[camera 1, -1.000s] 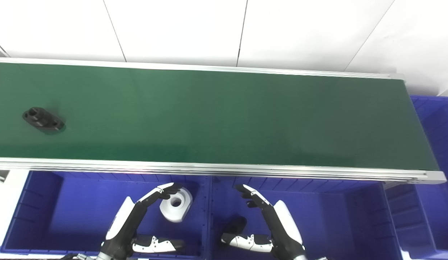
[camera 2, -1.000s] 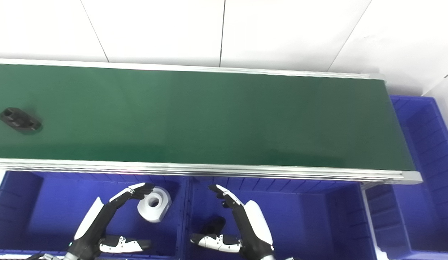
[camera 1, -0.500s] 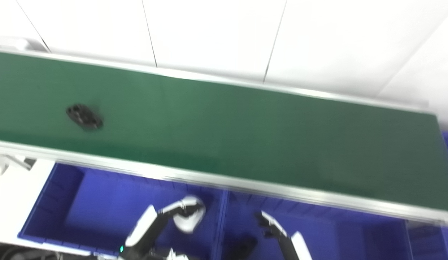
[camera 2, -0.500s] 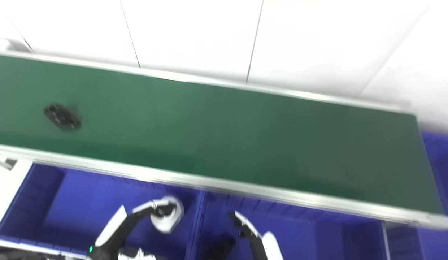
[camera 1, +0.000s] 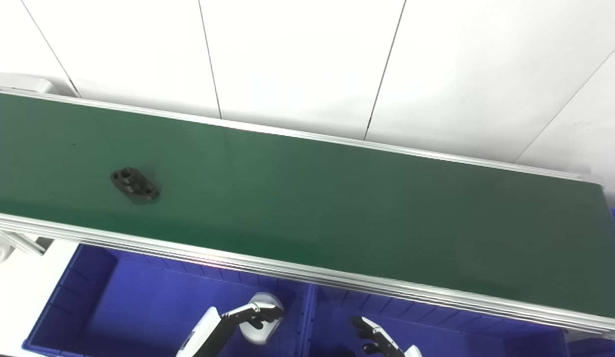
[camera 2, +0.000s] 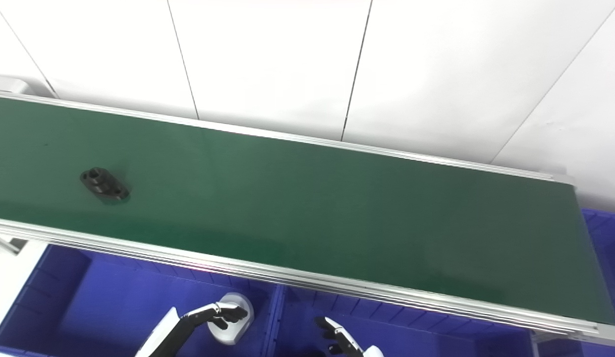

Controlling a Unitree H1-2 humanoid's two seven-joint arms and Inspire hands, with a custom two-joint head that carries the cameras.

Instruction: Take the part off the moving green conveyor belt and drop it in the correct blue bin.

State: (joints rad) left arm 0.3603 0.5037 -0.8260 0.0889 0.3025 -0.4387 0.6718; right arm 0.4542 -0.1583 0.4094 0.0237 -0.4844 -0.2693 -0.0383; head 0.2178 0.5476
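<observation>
White wall panels are backing a long conveyor that is running across the scene above blue bins. Nearest, the left hand [camera 1: 248,317] is hanging over the left blue plastic bin [camera 1: 89,302], fingers spread and holding nothing, its tips over a white ring-shaped plastic part [camera 1: 261,327] lying in that bin. The right hand [camera 1: 374,337] is sitting just beside it over the right blue plastic bin [camera 2: 436,337], fingers apart and empty too, mostly cut off by the frame. Beyond both hands, the green conveyor belt [camera 1: 337,213] is carrying a black oval flanged part with holes [camera 1: 135,184], well off to the far left of the left hand. Doing this well likely means waiting until the part is passing ahead of the left hand, then reaching over the rail and closing across its narrow width.
</observation>
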